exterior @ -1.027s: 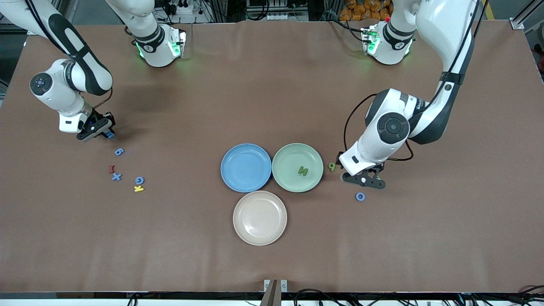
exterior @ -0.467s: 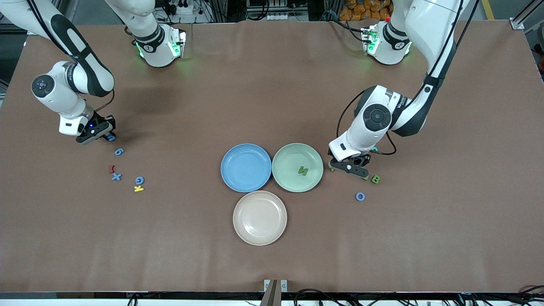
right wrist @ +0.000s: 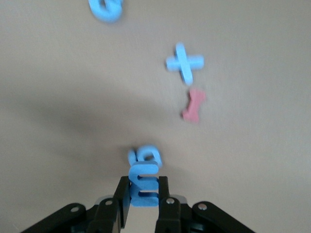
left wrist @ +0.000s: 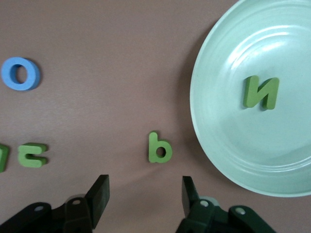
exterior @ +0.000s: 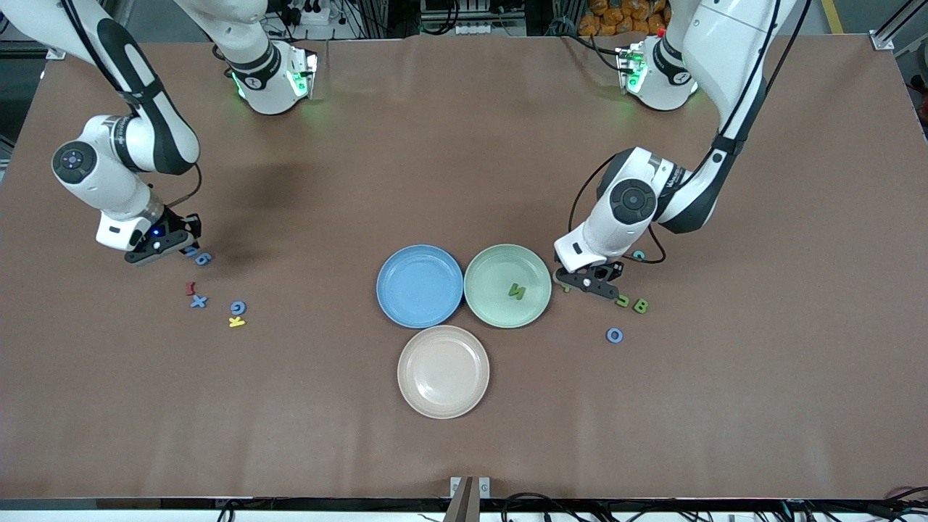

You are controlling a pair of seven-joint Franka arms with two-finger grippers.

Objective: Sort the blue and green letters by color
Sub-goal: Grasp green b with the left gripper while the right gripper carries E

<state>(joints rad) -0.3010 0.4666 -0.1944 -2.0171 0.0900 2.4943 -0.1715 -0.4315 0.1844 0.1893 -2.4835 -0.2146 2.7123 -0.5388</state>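
My right gripper is shut on a blue letter E, held upright just above a blue 6. A blue X and a blue G lie nearer to the camera. My left gripper hangs open and empty beside the green plate, just short of a small green letter. A green N lies in that plate. Two more green letters and a blue O lie toward the left arm's end.
The blue plate touches the green one, and a beige plate sits nearer to the camera. A red letter and a yellow K lie among the blue letters. A small teal piece shows under the left arm.
The left gripper has moved toward the green plate, uncovering two green letters, and its fingers have narrowed. The right gripper, holding the blue E, has drifted over the blue 6.
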